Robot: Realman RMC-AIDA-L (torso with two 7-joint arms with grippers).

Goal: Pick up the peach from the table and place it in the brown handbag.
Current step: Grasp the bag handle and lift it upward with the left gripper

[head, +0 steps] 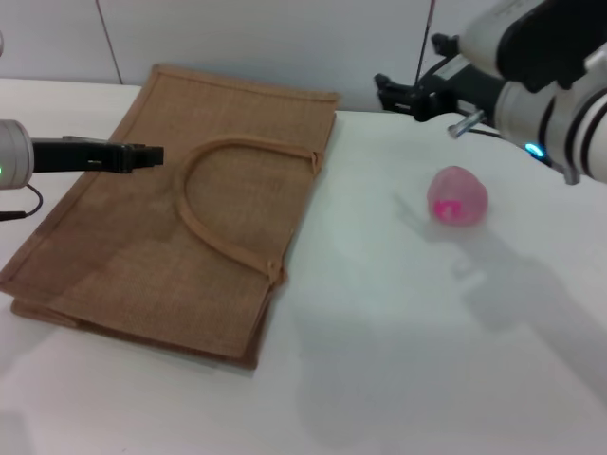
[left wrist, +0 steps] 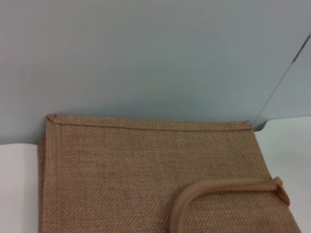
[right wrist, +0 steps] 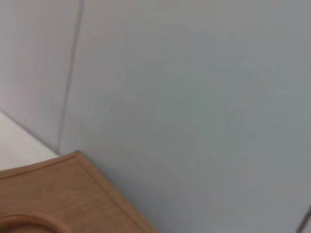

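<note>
The white table (head: 398,379) spreads plain and bare in front. The brown handbag (head: 218,246) lies flat on its left half, handle (head: 213,204) arched on top. The peach (head: 457,196) sits on the right, well apart from the bag. Further back, the left gripper (head: 142,155) hovers over the bag, fingers partly open, holding nothing. The right gripper (head: 389,93) hangs beyond the peach; it is open. A pale wall (head: 285,38) stands behind

- The whole scene is seen from above and in front by the head view: the table (head: 398,379), the flat handbag (head: 123,256), the peach (head: 458,196).
- The bag's far edge (left wrist: 146,124) and wall (left wrist: 146,58) are viewed closely from the left wrist.
- The wall (right wrist: 194,97) and one bag corner (right wrist: 73,160) are caught by the right wrist view.
</note>
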